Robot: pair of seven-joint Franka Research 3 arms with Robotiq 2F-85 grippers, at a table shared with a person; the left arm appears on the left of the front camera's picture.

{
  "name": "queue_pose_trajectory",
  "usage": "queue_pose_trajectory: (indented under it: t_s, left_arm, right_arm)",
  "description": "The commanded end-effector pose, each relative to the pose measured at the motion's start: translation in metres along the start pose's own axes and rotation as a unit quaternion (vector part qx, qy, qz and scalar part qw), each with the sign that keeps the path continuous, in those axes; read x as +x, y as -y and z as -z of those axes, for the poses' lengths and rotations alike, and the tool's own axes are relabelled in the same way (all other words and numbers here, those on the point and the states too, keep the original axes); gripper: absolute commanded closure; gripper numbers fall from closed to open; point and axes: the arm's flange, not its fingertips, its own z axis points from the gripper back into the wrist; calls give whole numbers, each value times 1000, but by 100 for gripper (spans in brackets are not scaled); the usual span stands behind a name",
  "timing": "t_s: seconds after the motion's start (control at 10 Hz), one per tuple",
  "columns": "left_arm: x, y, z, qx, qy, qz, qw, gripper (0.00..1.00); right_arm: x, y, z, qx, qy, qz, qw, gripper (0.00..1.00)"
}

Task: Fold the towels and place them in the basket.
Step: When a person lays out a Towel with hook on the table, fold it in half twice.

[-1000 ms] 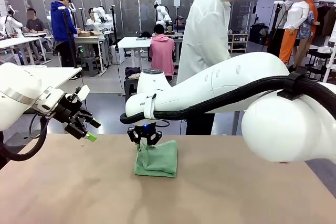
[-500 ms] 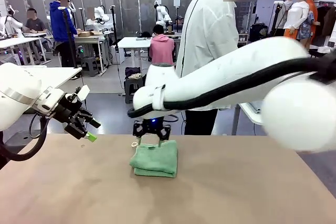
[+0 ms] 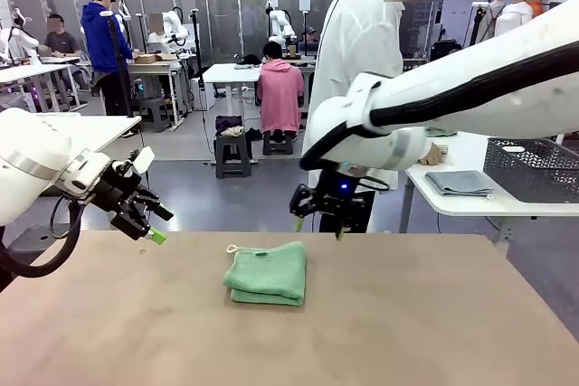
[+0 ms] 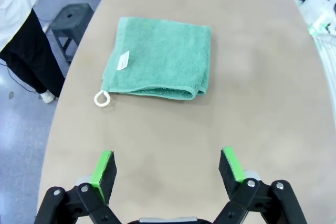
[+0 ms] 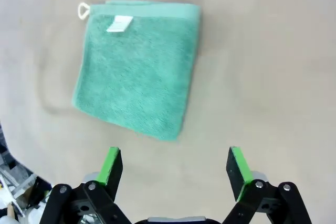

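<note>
A mint green towel lies folded flat on the brown table, its white loop at the far left corner. My right gripper hangs open above the table's far edge, up and to the right of the towel, with nothing in it. In the right wrist view the green towel lies beyond the open gripper. My left gripper stands open at the left, above the table. Its wrist view shows the towel ahead of the open gripper. A grey-blue towel lies folded beside the dark mesh basket.
The basket and the grey-blue towel rest on a white side table at the right, beyond the brown table. A person in a white coat stands at the far side, one hand on that side table.
My right gripper has opened and let go of the green towel, then risen and swung to the right. The towel has settled flat and folded. The left arm has not moved.
</note>
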Motion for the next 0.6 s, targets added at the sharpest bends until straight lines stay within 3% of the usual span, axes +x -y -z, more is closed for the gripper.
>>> queue_pose_trajectory:
  t_s: [0.0,0.1,0.2,0.5]
  left_arm:
    - [0,-1,0,1,-1,1,1000,1]
    - [0,-1,0,1,-1,1,1000,1]
    - [0,-1,0,1,-1,1,1000,1]
    - [0,-1,0,1,-1,1,1000,1]
  right_arm:
    - [-11,10,-3,-6,1,-3,1000,1]
    - [0,7,-2,-43,7,-9,999,1]
    - [-6,10,-8,-3,2,4,1000,1]
    - [-6,10,-8,-3,2,4,1000,1]
